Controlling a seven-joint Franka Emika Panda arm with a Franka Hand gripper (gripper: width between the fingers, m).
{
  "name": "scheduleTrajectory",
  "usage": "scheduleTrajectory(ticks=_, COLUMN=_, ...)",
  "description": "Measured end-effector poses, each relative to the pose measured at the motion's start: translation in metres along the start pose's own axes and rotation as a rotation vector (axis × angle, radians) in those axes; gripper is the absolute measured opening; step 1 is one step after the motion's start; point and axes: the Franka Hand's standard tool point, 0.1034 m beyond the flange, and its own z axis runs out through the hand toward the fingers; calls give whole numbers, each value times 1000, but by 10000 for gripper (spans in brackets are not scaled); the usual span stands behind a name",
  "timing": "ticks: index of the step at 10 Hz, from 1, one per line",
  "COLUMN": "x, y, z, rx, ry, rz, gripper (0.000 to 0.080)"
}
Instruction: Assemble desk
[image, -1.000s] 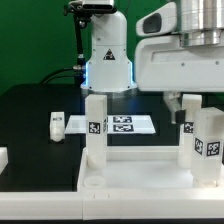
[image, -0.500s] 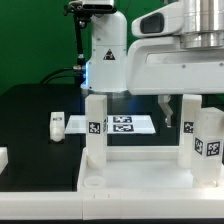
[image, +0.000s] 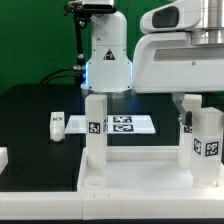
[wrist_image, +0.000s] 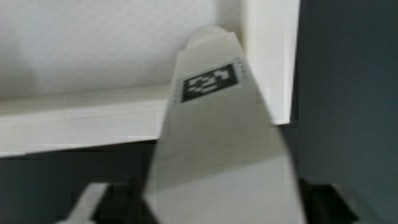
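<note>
White leg (wrist_image: 214, 140) (tagged), flanked by tool (image: 185, 110)

gripper (image: 187, 106) hangs at an upright leg (image: 187, 145) on the desk panel (image: 140, 178), exterior view's right.

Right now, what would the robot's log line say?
fingers: around tagged leg, grip unclear | desk panel: other leg upright | spare leg: lying on table
</note>
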Motion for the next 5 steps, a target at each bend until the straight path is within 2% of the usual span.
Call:
scheduleTrajectory(ticks=2, x=-1, y=0, z=1, rx=-1, ry=-2, rz=149, gripper=284)
scheduleTrajectory(ticks=4, x=-3, y=1, z=1, rx=-28, ry=-20, rz=435, gripper=284)
scheduleTrajectory(ticks=5, x=-5, y=2, z=1, rx=-39, ry=-33, rz=677, gripper=284)
